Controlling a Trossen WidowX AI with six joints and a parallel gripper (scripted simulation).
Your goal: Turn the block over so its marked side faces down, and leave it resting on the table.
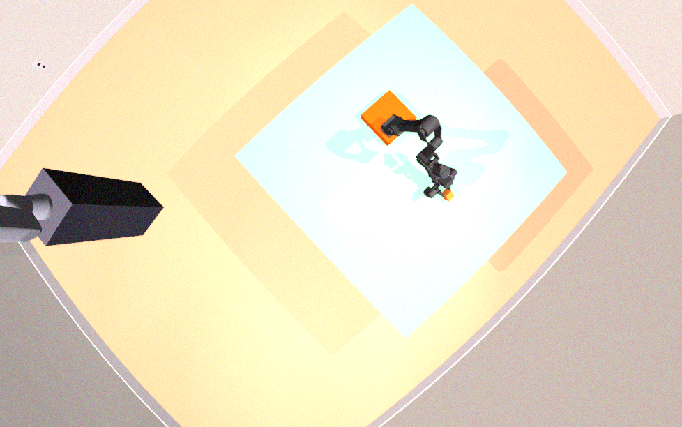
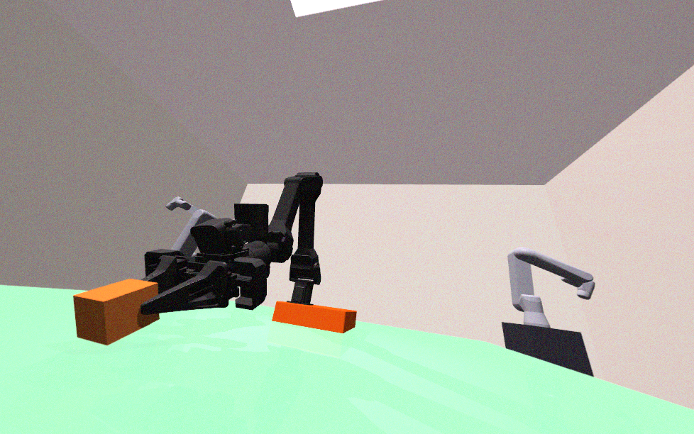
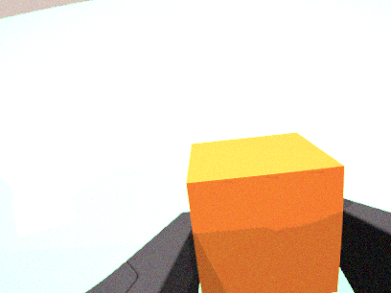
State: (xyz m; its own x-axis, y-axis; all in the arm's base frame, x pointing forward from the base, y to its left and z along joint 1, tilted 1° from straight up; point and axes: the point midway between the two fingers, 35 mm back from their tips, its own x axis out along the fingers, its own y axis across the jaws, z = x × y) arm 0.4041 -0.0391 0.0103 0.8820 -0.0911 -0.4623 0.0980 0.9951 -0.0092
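Observation:
An orange block [image 1: 448, 195] [image 2: 102, 314] [image 3: 268, 201] is held between the two black fingers of my gripper [image 1: 444, 192] [image 2: 142, 298] [image 3: 259, 217]. The gripper is shut on it and points nearly level, with the block sticking out past the fingertips. In the exterior view the block looks laid on its side and low over the table [image 1: 351, 226] [image 2: 306, 388]; I cannot tell if it touches. In the wrist view the top face is bright yellow and the end face towards the camera is orange, partly shaded. I cannot make out the marked side.
My arm stands on an orange base plate [image 1: 389, 102] [image 2: 314, 318] on the table. A grey arm [image 2: 521, 281] stands on a dark pedestal [image 2: 547, 342] beyond the table. Another grey arm [image 2: 188, 232] shows behind my arm. A dark pedestal [image 1: 108, 218] is at the left in the top view.

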